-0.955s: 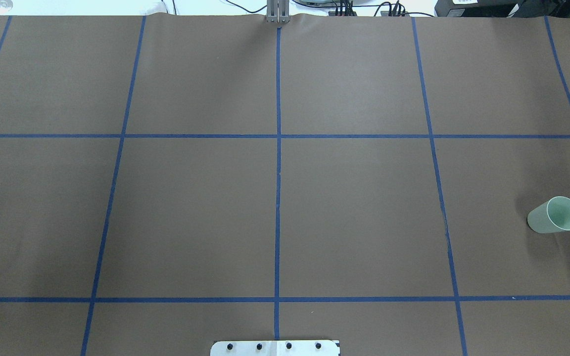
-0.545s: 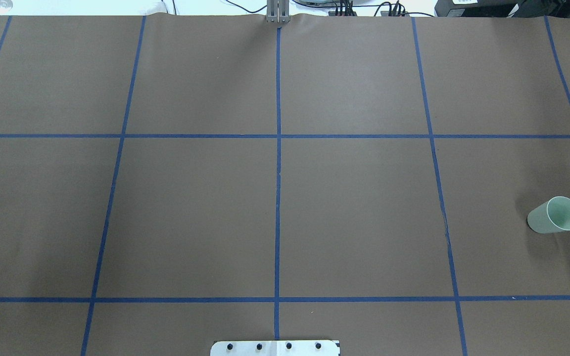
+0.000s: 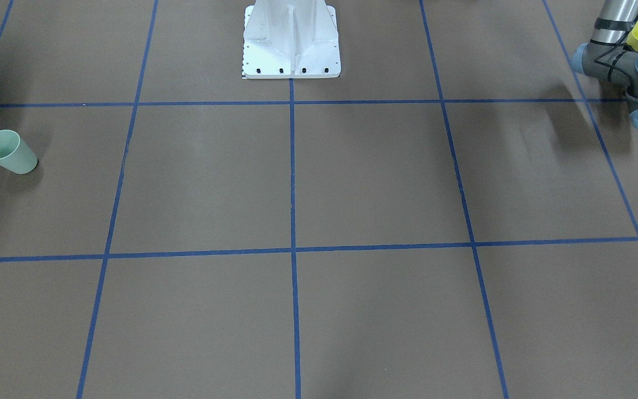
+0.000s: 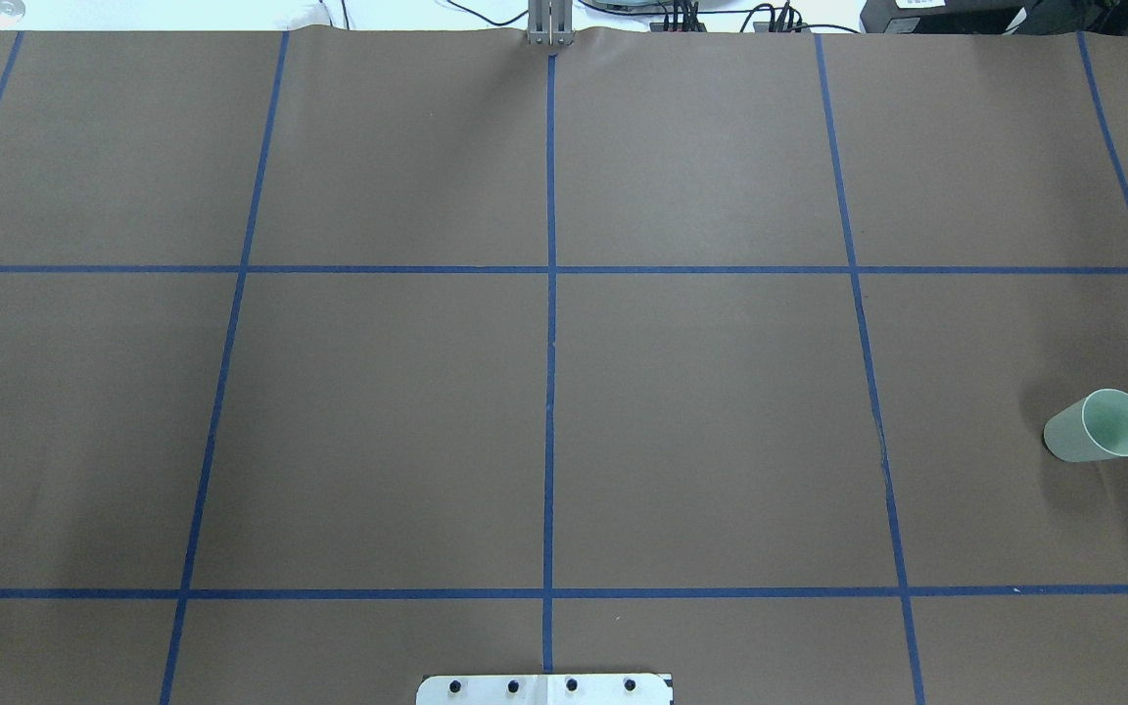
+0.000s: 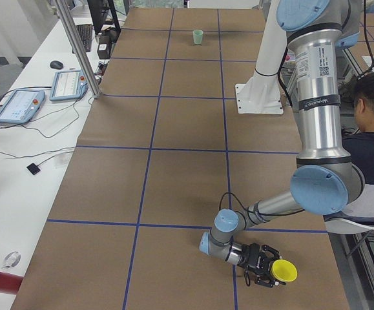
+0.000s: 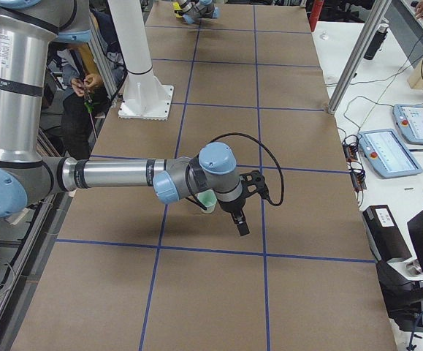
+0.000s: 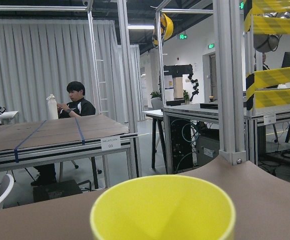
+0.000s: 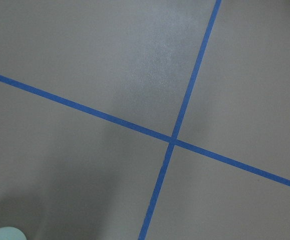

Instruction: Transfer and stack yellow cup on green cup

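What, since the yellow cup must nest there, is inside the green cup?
Nothing shows inside the green cup: only bare, pale inner wall in overhead and front-facing views. Its own near side covers part of the interior.

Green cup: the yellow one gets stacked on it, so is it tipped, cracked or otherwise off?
Nothing stands out. The green cup stands upright on the table, mouth up and empty. Its slant in the overhead view looks like camera angle; no crack or spill shows.
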Action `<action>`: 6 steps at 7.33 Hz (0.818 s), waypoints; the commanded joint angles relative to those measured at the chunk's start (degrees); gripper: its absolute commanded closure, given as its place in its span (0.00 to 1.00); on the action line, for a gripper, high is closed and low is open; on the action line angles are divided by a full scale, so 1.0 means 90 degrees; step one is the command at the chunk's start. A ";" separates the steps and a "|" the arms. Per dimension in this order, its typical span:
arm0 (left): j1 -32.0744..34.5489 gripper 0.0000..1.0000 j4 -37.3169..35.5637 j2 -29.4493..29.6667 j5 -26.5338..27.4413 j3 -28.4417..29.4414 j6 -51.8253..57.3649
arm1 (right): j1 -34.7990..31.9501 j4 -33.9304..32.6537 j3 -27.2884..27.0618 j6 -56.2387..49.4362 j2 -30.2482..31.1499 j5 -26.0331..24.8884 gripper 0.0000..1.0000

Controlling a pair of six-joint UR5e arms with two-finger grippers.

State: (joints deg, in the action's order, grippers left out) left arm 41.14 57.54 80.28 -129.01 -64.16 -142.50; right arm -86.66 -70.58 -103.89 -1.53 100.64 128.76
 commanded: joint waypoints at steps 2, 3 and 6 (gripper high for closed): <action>-0.0030 0.70 -0.0260 -0.0178 0.0805 -0.0069 0.0461 | 0.0000 -0.0010 0.0000 0.0023 -0.0010 0.0000 0.00; -0.0020 0.74 -0.0232 -0.0402 0.1128 -0.0243 0.0656 | 0.0000 -0.0010 0.0000 0.0033 -0.0010 0.0000 0.00; 0.0058 0.80 0.0059 -0.0745 0.2657 -0.0849 0.0990 | 0.0000 -0.0019 0.0039 0.0072 0.0000 0.0010 0.00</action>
State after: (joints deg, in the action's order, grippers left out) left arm 41.19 56.27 74.64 -112.10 -69.69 -134.44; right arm -86.66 -70.74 -103.77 -1.03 100.56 128.81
